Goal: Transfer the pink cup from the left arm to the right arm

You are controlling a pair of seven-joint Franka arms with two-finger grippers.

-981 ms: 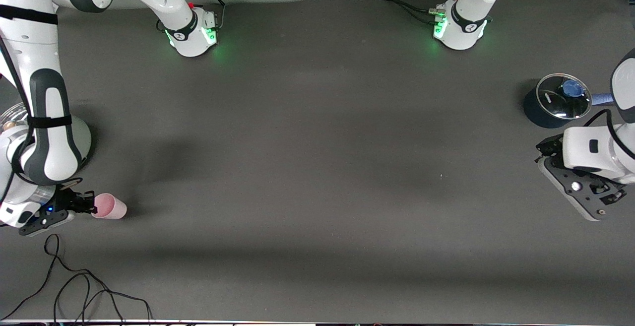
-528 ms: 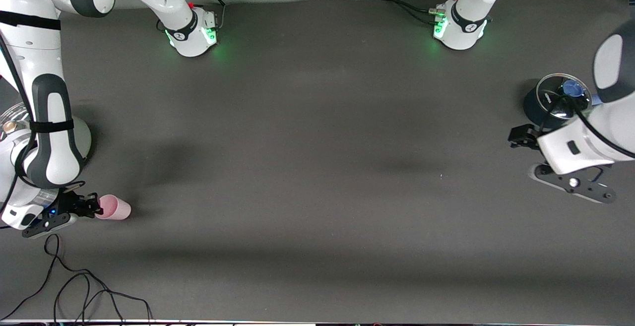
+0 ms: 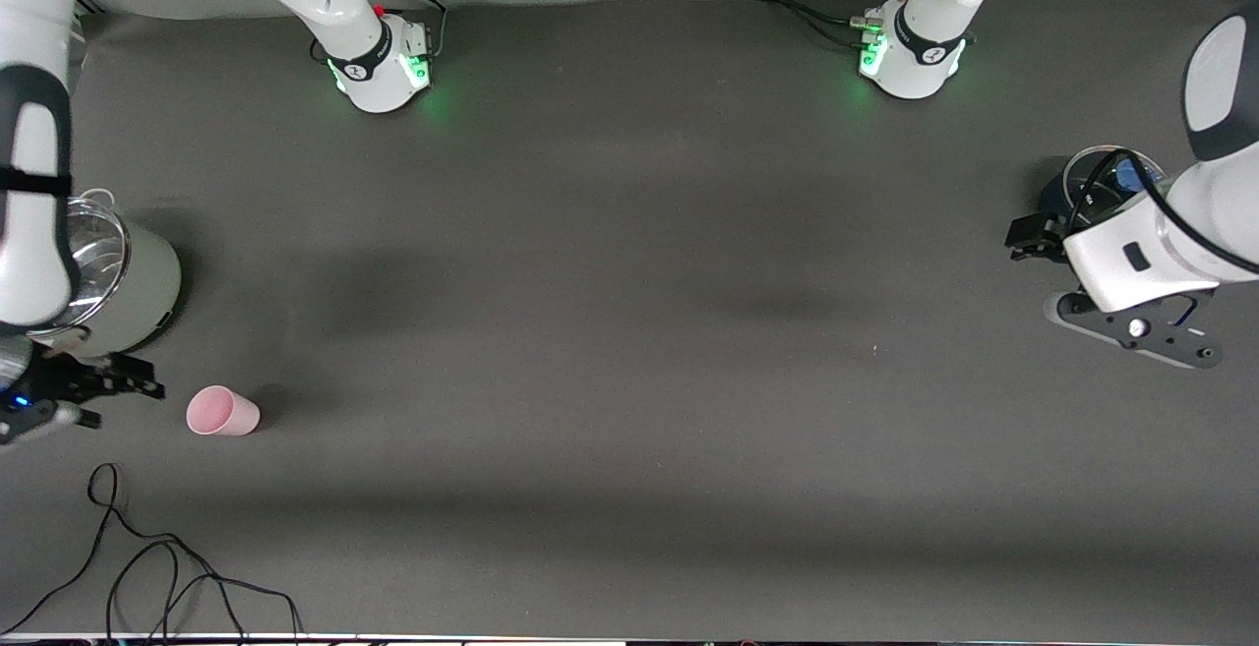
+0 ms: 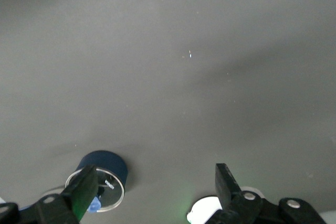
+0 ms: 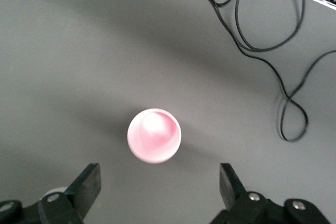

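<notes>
While the pink cup (image 3: 222, 411) stands alone on the table at the right arm's end, our right gripper (image 5: 156, 184) hangs wide above it; our left gripper (image 4: 152, 184), also wide, waits over the blue pot (image 4: 100, 179). Careless descent could topple it.

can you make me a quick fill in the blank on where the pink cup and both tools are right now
1. The pink cup stands on the table, held by ____ tool.
2. The right tool is beside the cup, its fingers ____.
3. The left tool is over the table near the dark ____ pot.
4. The black cable lies ____ to the front camera than the cup.

Missing words: neither; open; blue; nearer
</notes>
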